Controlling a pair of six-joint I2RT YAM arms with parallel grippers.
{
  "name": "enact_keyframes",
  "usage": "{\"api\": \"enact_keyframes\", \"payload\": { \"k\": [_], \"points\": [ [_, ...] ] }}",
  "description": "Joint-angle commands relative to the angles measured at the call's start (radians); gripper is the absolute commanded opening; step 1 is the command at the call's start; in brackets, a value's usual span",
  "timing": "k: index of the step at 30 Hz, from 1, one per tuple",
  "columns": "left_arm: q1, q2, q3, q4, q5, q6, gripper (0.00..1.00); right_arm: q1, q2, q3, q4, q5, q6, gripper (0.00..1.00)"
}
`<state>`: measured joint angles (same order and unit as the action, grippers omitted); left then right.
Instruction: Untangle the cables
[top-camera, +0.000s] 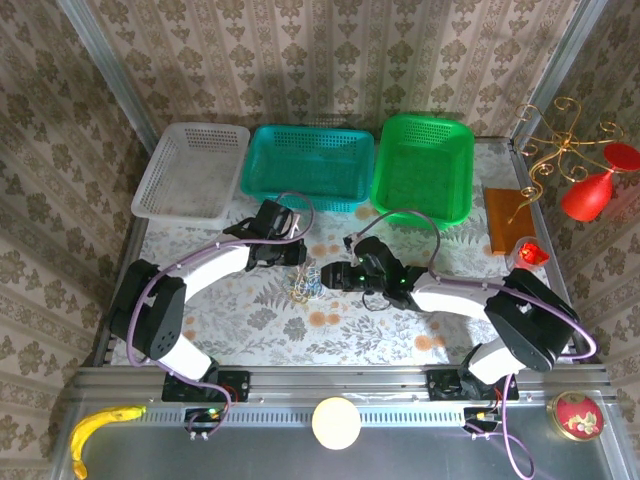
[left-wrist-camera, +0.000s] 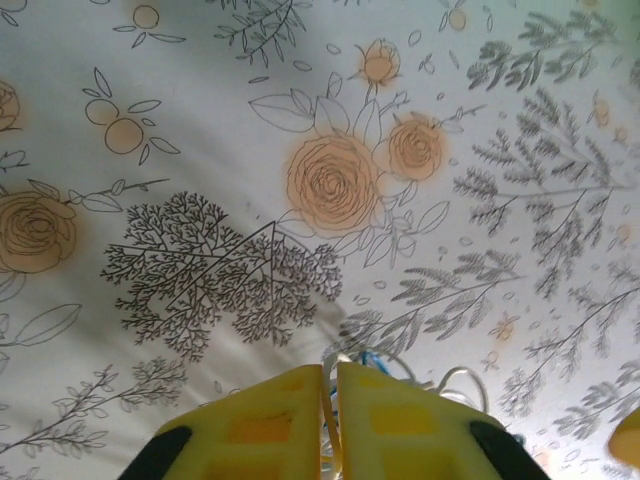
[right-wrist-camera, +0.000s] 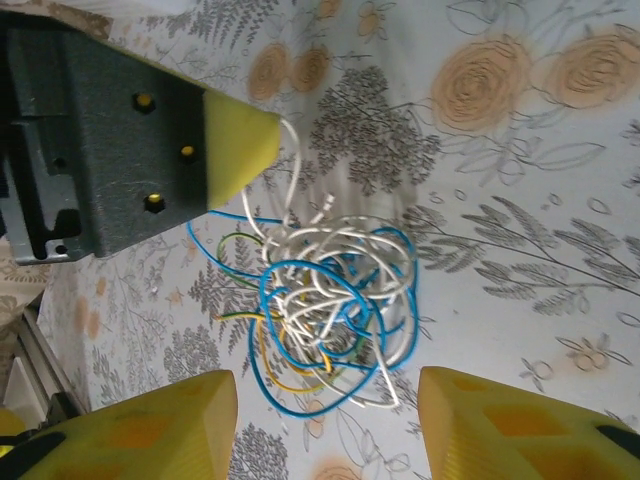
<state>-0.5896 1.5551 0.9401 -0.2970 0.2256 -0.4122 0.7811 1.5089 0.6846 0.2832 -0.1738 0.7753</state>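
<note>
The cables (right-wrist-camera: 330, 295) are a loose palm-sized tangle of thin blue, white and yellowish wires lying on the flowered tablecloth (top-camera: 330, 330), mid-table (top-camera: 304, 284). My left gripper (left-wrist-camera: 330, 372) is shut on a white wire of the clump, which runs up between its yellow fingers. In the right wrist view that gripper (right-wrist-camera: 235, 140) sits at the clump's upper left, with the white strand leaving its tip. My right gripper (right-wrist-camera: 325, 425) is open, low over the table, its fingers standing either side of the clump's near edge without touching it. In the top view the two grippers (top-camera: 298, 262) (top-camera: 336, 276) face each other across the tangle.
Three baskets line the back of the table: white (top-camera: 195, 128), teal (top-camera: 310, 130) and green (top-camera: 425, 122). A wooden block (top-camera: 510, 215) and a small red object (top-camera: 532, 252) lie at the right edge. A banana (top-camera: 100, 425) rests on the near ledge.
</note>
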Motion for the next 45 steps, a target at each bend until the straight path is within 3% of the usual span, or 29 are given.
{"api": "enact_keyframes", "payload": {
  "k": [1,11,16,21,27,35,45],
  "points": [
    [-0.001,-0.020,-0.013,0.033,0.020,-0.005,0.00,0.015,0.040,0.050,0.030,-0.018,-0.025,0.53],
    [0.000,-0.152,-0.069,0.078,0.063,-0.085,0.00,0.026,0.238,0.152,0.091,0.007,0.006,0.51],
    [-0.001,-0.235,-0.095,0.112,0.106,-0.151,0.00,0.030,0.313,0.140,0.123,0.066,0.045,0.43],
    [0.000,-0.323,-0.121,0.148,0.128,-0.218,0.00,0.035,0.324,0.086,0.160,0.115,0.086,0.36],
    [0.008,-0.384,-0.126,0.197,0.144,-0.285,0.00,0.043,0.325,0.069,0.168,0.133,0.093,0.35],
    [0.020,-0.473,-0.197,0.405,0.159,-0.415,0.00,0.047,0.321,0.050,0.165,0.148,0.099,0.34],
    [0.023,-0.554,-0.208,0.508,0.161,-0.481,0.00,0.047,0.335,0.035,0.172,0.158,0.111,0.32]
  ]
}}
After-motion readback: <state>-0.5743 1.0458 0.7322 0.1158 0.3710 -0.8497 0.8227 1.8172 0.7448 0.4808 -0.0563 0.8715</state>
